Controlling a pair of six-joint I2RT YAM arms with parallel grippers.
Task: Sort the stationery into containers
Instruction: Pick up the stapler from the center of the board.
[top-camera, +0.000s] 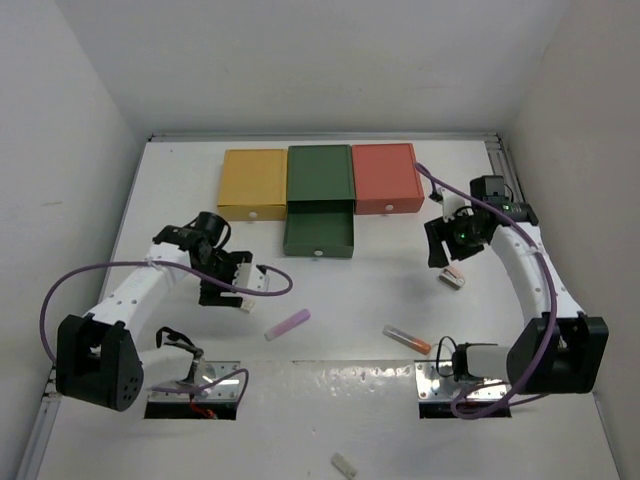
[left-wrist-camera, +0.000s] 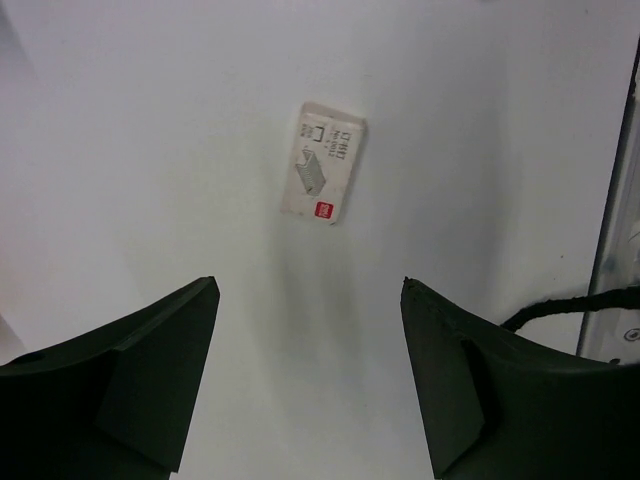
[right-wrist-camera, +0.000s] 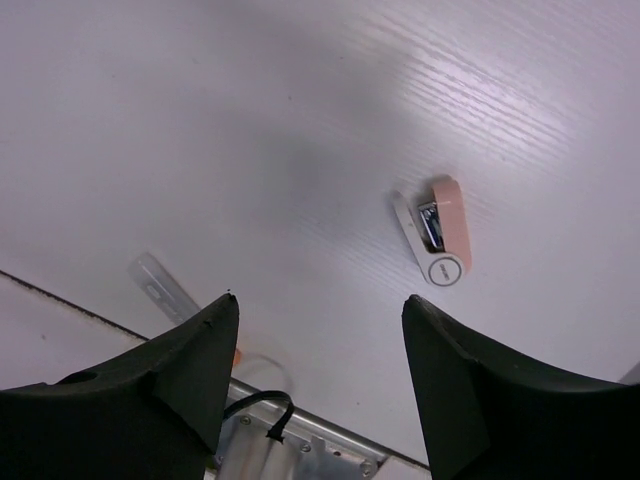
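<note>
Empty left hand (left-wrist-camera: 308, 282) hovering spread apart, white eraser (left-wrist-camera: 322, 163) lying ahead on worktop (left-wrist-camera: 120, 150). Likewise right hand (right-wrist-camera: 320, 297), spread apart, pink eraser (right-wrist-camera: 440, 230) lying off-centre. Advising centring before closing; green drawer (top-camera: 318, 236) standing open.

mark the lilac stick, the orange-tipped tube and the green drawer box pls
lilac stick (top-camera: 288, 324): top external view, middle of its shaft.
orange-tipped tube (top-camera: 405, 337): top external view, clear body near the middle.
green drawer box (top-camera: 320, 175): top external view, centre of its top face.
</note>
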